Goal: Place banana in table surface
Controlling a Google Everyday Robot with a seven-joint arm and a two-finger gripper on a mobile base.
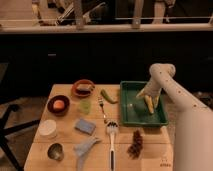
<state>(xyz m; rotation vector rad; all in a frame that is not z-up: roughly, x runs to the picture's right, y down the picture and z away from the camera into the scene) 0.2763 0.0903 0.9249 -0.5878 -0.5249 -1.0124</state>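
Note:
The banana [149, 104], small and pale yellow, lies in the right half of the green tray [131, 118] at the table's right side. My gripper [148, 100] reaches down into the tray from the white arm [165, 82], open, with its fingers spread on either side of the banana's upper end. Whether they touch the fruit I cannot tell. The table surface [65, 90], light tan wood, stretches left of the tray.
On the wood lie a green pepper [107, 96], fork [102, 107], white brush [111, 137], pine cone [135, 145], blue sponge [85, 126], grey cloth [84, 148], metal cup [56, 151], white cup [48, 128] and two bowls [58, 104] [82, 88].

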